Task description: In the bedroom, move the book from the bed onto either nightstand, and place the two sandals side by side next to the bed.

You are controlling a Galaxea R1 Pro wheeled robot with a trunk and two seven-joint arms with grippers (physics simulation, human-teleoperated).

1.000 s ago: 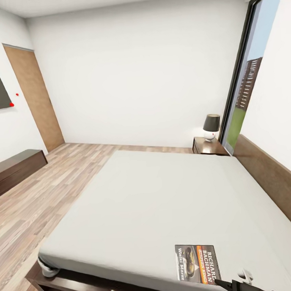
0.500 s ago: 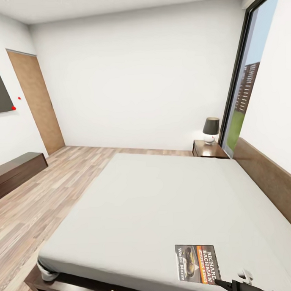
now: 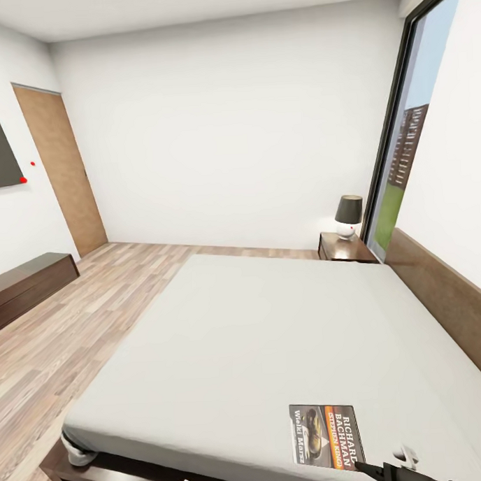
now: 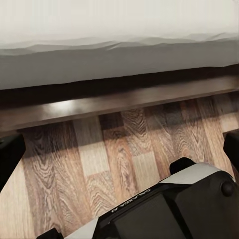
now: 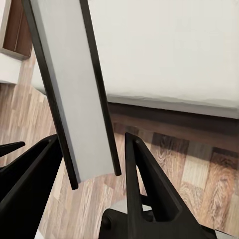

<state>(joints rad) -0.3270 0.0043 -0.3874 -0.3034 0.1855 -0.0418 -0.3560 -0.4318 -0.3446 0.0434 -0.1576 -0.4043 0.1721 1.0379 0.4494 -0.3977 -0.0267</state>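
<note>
We judged the step in hand to be the transfer of the book (image 3: 326, 435) to the nightstand (image 3: 344, 246). In the head view the paperback showed its orange band over the near corner of the bed (image 3: 258, 324) on the headboard side, with the tip of the right gripper (image 3: 380, 472) at its near edge. In the right wrist view the book (image 5: 74, 74) appeared as a grey slab with dark edges standing between the two fingers of the right gripper (image 5: 92, 137). The floor and the bed frame showed behind it, so we took the claw as clamped on the book and the book as lifted clear of the mattress. The left gripper (image 4: 119, 149) hung over the wood floor just beside the bed frame (image 4: 124, 99), its fingers wide apart and holding nothing. The nightstand stood at the far corner of the bed, against the headboard end, and carried a table lamp (image 3: 349, 215). The next move called for travelling round the bed towards that corner and lowering the book flat onto the bare part of the top, clear of the lamp. The sandals step we judged as not yet begun.
</note>
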